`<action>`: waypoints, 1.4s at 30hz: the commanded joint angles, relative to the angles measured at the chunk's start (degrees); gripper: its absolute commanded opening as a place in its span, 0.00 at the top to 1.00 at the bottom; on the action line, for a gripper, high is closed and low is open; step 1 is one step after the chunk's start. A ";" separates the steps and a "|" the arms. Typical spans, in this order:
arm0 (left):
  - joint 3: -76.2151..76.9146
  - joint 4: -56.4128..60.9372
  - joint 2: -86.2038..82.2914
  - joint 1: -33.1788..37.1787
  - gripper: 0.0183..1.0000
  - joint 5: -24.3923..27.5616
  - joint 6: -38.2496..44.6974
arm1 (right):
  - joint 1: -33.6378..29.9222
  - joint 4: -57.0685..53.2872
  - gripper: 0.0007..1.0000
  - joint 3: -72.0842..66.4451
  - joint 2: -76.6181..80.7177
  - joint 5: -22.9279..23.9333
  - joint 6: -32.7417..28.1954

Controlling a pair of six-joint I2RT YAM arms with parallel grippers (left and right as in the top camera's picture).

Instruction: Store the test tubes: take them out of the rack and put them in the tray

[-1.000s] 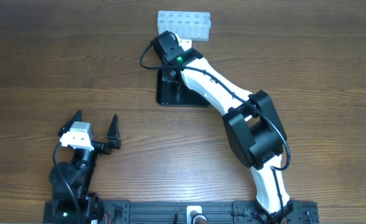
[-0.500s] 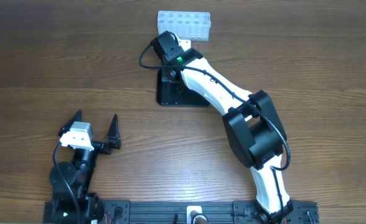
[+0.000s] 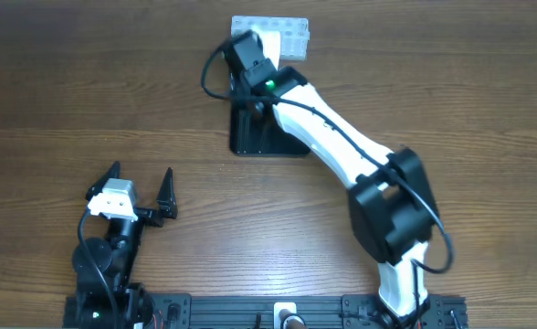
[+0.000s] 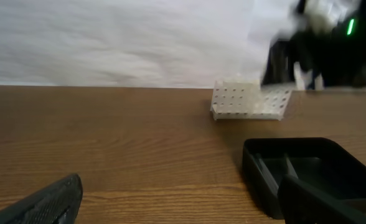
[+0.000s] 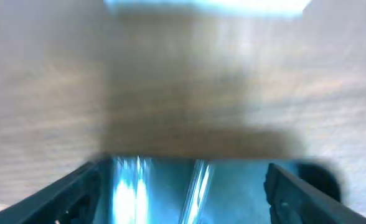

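Brown wood-grain desk (image 3: pixel 451 91) fills the top view. A pale, see-through rack (image 3: pixel 287 38) lies at its far edge, its long axis running side to side with a slight tilt. Just nearer sits a black tray (image 3: pixel 250 137), its longer side lying the same way as the rack's. The right arm (image 3: pixel 342 146) stands at the lower right and stretches in a long diagonal across the tray. The right gripper (image 3: pixel 253 57) is at the rack's left end and overlaps it. The left arm (image 3: pixel 109 251) is folded close to its base at the lower left, well apart from rack and tray. The left gripper (image 3: pixel 141 174) points up the desk with its fingers (image 3: pixel 166 187) spread wide and nothing between them. From the left wrist, a white wall (image 4: pixel 108 37) backs the desk. The rack stands broadside near it, rows of holes showing on its top, and the tray lies nearer, with two test tubes inside. The right gripper is a dark blurred shape with a green light (image 4: pixel 350 27) above the rack's right end. From the right wrist the picture is smeared. The right arm's fingers (image 5: pixel 71 190) stand well apart with nothing held, and the rack is a pale band ahead. Between the fingers lies the tray, where two shiny streaks that look like test tubes (image 5: pixel 128 186) lie lengthwise, pointing toward the rack; their ends cannot be made out.
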 commanded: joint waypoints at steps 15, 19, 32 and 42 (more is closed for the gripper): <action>-0.35 0.02 -0.46 -0.26 0.00 0.33 0.83 | -12.13 21.92 0.07 0.33 5.07 1.31 -16.11; -0.35 0.02 -0.46 -0.26 0.00 0.33 0.83 | -12.48 23.98 0.10 0.33 7.50 1.33 -16.20; -0.35 0.02 -0.46 -0.26 0.00 0.33 0.83 | -13.90 26.75 0.31 0.33 11.98 1.33 -16.39; -0.35 0.02 -0.46 -0.26 0.00 0.33 0.83 | -14.16 27.12 0.61 0.33 12.39 1.31 -16.39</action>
